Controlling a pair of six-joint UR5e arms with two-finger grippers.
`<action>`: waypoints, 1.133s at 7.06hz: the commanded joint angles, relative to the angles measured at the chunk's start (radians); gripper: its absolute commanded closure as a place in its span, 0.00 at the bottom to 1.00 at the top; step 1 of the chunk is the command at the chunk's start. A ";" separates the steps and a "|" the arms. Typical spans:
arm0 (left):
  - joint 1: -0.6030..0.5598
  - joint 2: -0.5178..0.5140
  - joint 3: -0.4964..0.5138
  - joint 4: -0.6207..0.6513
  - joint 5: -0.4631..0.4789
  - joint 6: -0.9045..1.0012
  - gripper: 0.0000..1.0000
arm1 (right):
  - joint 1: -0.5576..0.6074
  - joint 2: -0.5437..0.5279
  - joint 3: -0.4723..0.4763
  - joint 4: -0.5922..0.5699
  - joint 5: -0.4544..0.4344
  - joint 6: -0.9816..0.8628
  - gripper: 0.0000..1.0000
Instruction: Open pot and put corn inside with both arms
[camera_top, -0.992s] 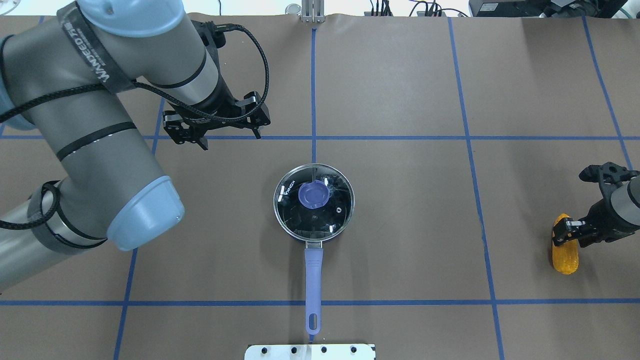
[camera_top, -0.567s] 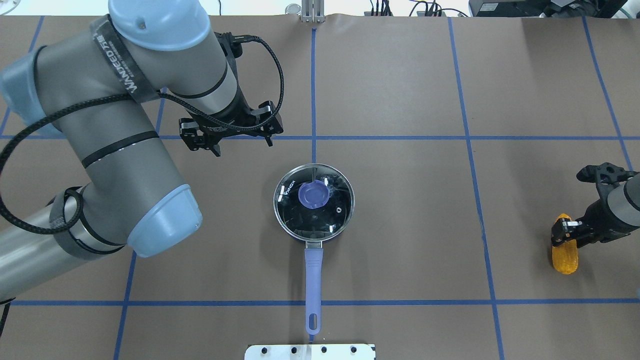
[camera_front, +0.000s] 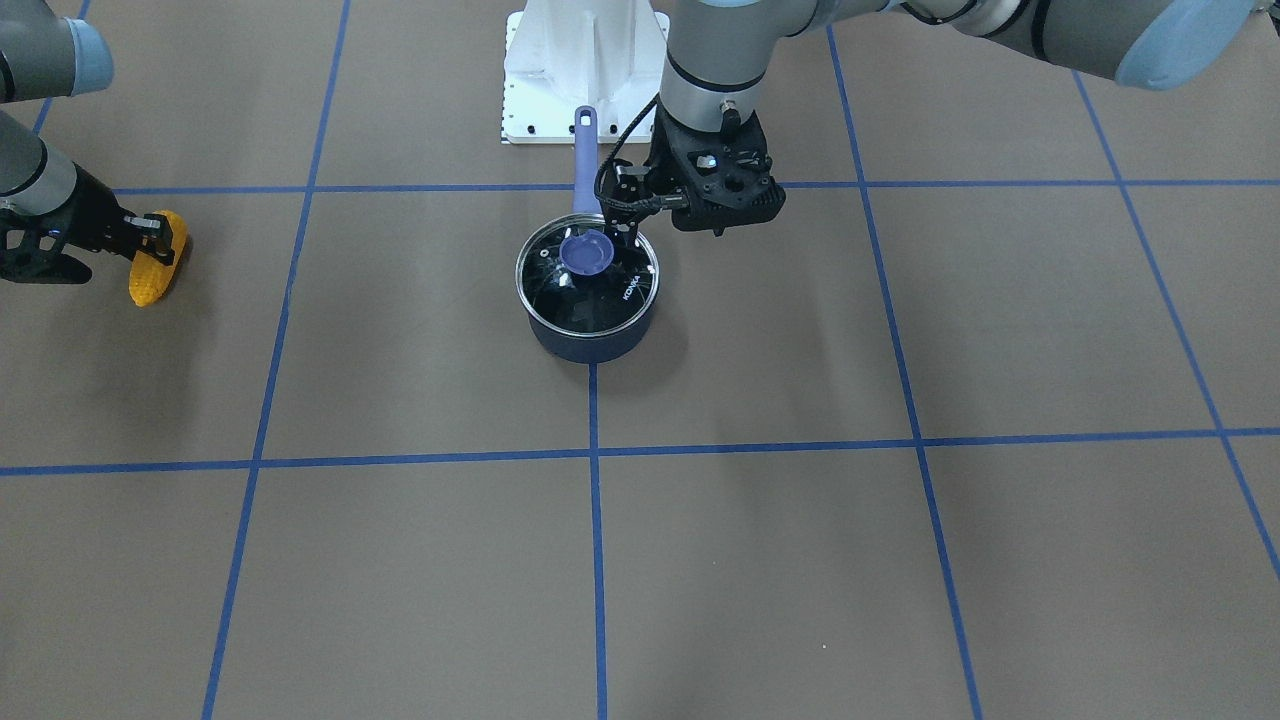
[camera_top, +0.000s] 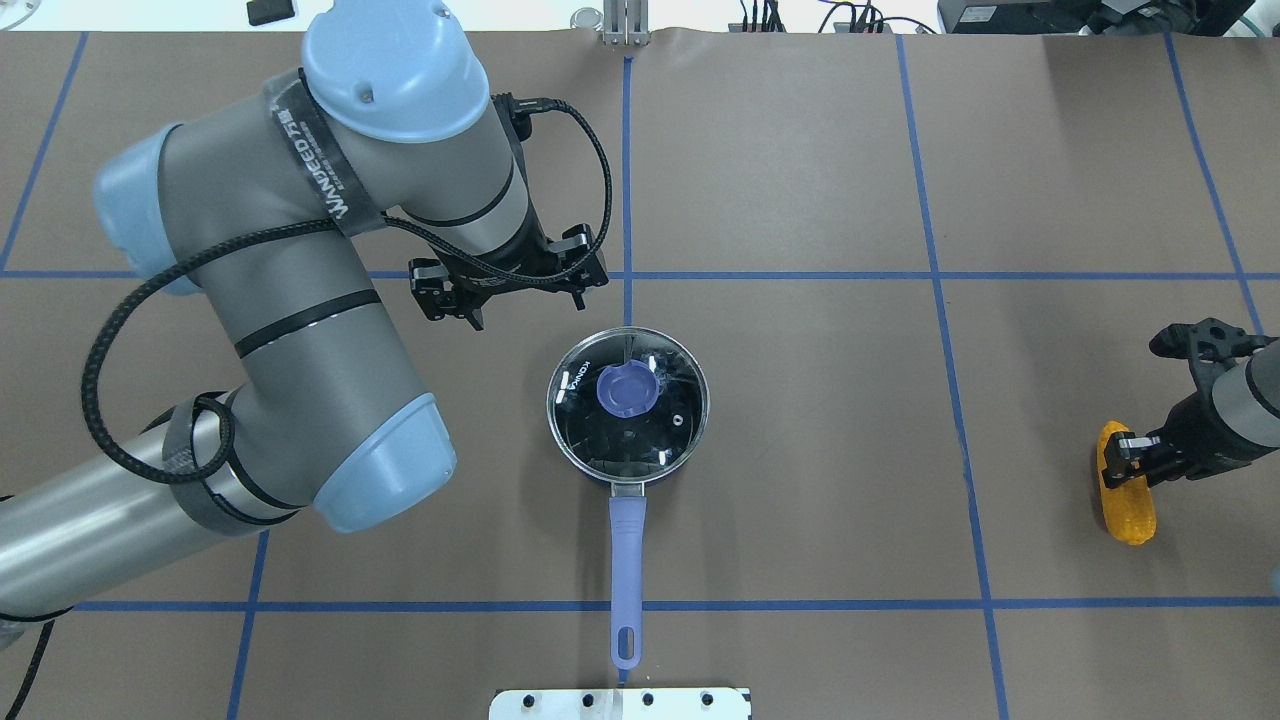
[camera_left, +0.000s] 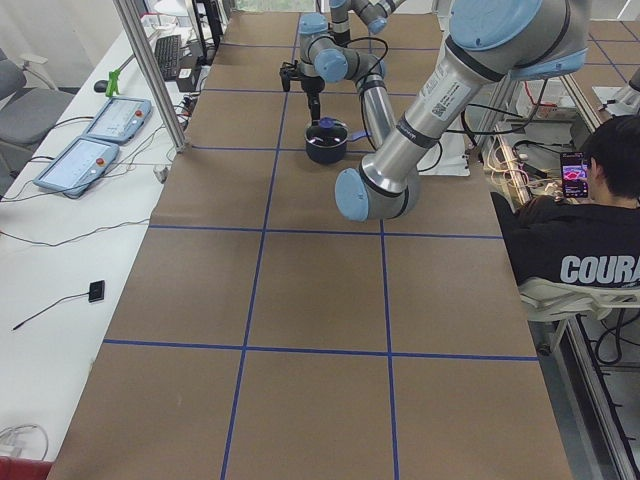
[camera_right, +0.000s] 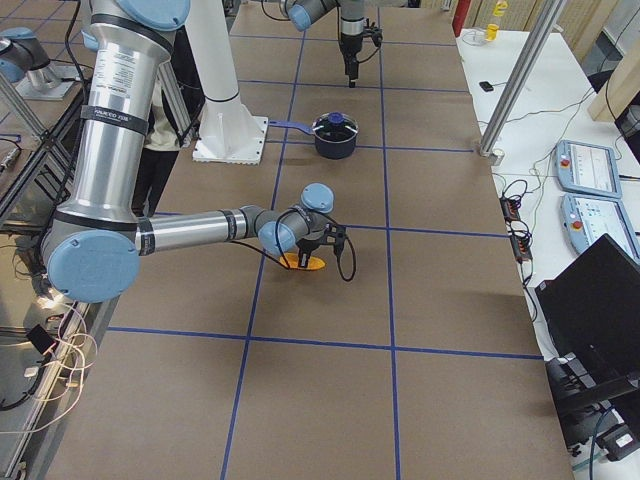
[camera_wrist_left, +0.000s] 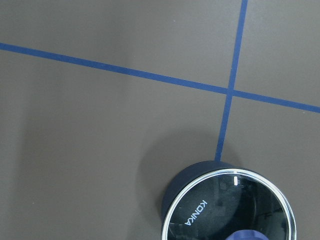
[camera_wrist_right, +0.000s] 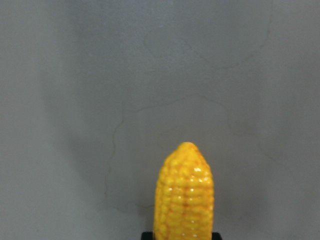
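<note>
The dark blue pot (camera_top: 560, 440) stands mid-table with its purple handle (camera_top: 627, 570) toward the robot. The glass lid (camera_top: 665, 425) with its purple knob (camera_top: 627, 390) sits on it. The pot also shows in the front view (camera_front: 590, 345) and at the bottom of the left wrist view (camera_wrist_left: 172, 192). My left gripper (camera_top: 525, 303) is open and empty, hovering just beyond the pot's far-left rim. The yellow corn (camera_top: 1127, 510) lies at the far right. My right gripper (camera_top: 1125, 458) is closed around the corn's upper half. The corn shows at the bottom of the right wrist view (camera_wrist_right: 184, 195).
The robot's white base plate (camera_top: 620, 703) lies just past the handle's end. Blue tape lines (camera_top: 800, 275) grid the brown table. A seated person (camera_left: 590, 240) and control pendants (camera_left: 80, 150) are off the table's sides.
My left arm has swung right and nearer the pot, gripper still open. My right gripper has shifted slightly on the corn, and the corn's far tip has turned a little left.
</note>
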 joint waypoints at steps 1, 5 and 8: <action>0.028 -0.049 0.067 -0.008 0.003 -0.023 0.02 | 0.024 0.004 0.008 -0.008 0.014 -0.003 0.73; 0.081 -0.084 0.208 -0.142 0.039 -0.083 0.02 | 0.074 0.103 0.058 -0.184 0.026 -0.018 0.72; 0.103 -0.090 0.233 -0.167 0.040 -0.095 0.02 | 0.083 0.129 0.063 -0.212 0.027 -0.018 0.72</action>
